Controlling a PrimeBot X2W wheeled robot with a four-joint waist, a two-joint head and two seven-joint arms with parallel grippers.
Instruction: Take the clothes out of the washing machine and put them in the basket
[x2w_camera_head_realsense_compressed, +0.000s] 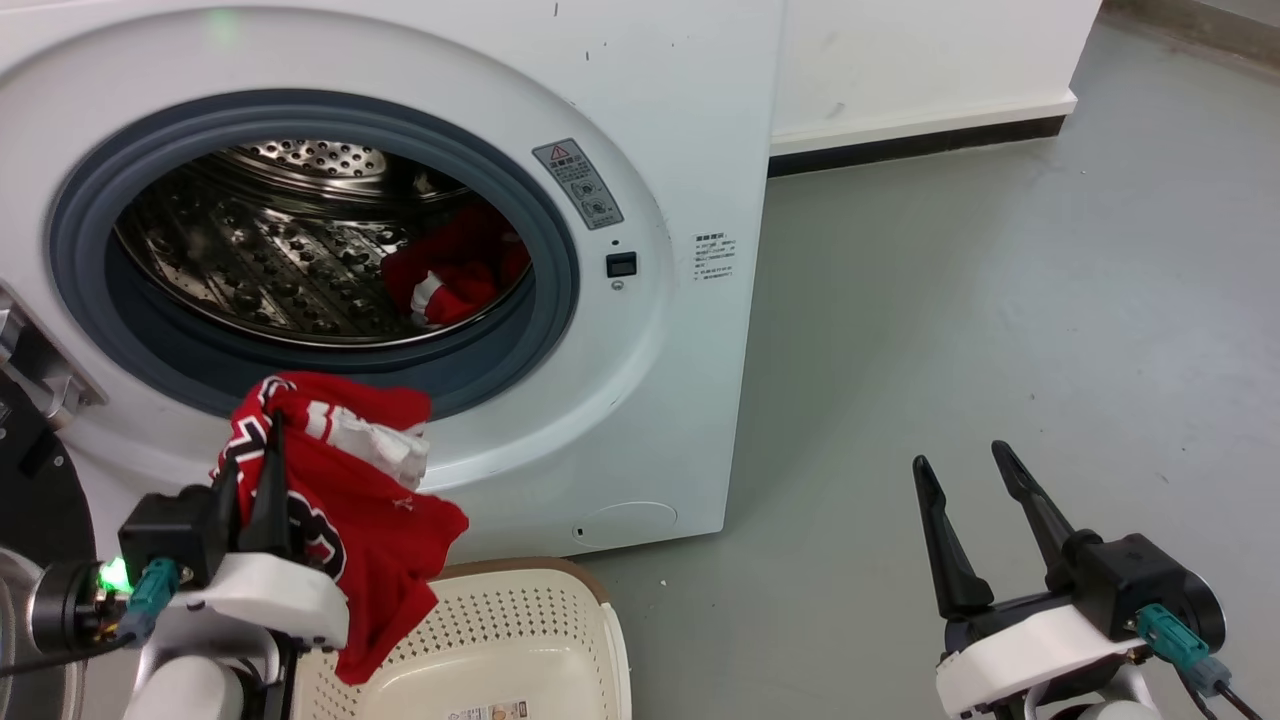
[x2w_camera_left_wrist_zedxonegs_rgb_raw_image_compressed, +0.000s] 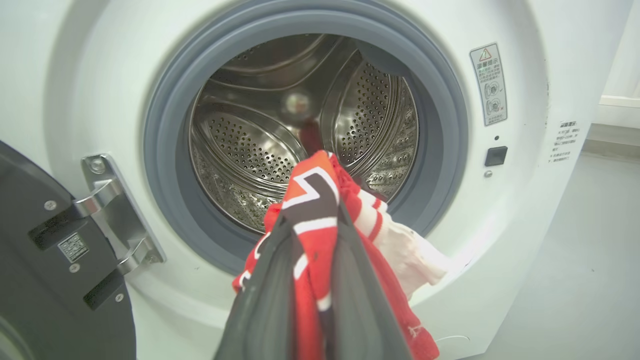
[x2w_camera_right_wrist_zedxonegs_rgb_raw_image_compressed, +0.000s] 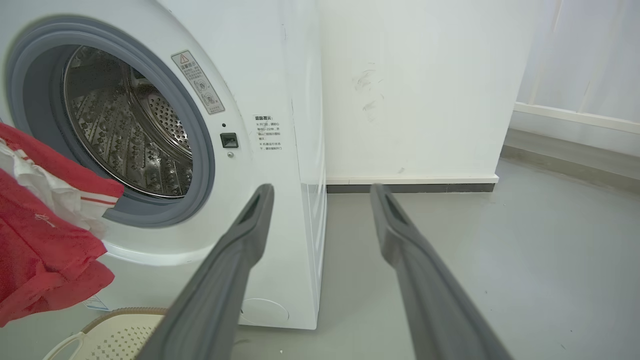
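The washing machine (x2w_camera_head_realsense_compressed: 660, 400) stands open. A red garment with white stripes and black-and-white print (x2w_camera_head_realsense_compressed: 375, 500) hangs outside the porthole, above the left end of the cream basket (x2w_camera_head_realsense_compressed: 592, 600). My left gripper (x2w_camera_head_realsense_compressed: 255, 450) is shut on its upper folds; the left wrist view shows the fingers (x2w_camera_left_wrist_zedxonegs_rgb_raw_image_compressed: 265, 300) pinching the striped garment (x2w_camera_left_wrist_zedxonegs_rgb_raw_image_compressed: 312, 200). Inside the steel drum (x2w_camera_head_realsense_compressed: 260, 260), a second red garment (x2w_camera_head_realsense_compressed: 455, 275) lies at the right. My right gripper (x2w_camera_head_realsense_compressed: 960, 455) is open over the floor, right of the machine, with nothing between its fingers (x2w_camera_right_wrist_zedxonegs_rgb_raw_image_compressed: 235, 250).
The dark-framed door (x2w_camera_left_wrist_zedxonegs_rgb_raw_image_compressed: 35, 280) is swung open at the left on a metal hinge (x2w_camera_left_wrist_zedxonegs_rgb_raw_image_compressed: 117, 220). Grey floor (x2w_camera_head_realsense_compressed: 1000, 300) stretches to the right of the machine. A white wall with a dark skirting (x2w_camera_head_realsense_compressed: 920, 145) runs behind. The basket's end (x2w_camera_right_wrist_zedxonegs_rgb_raw_image_compressed: 115, 332) sits at the machine's foot.
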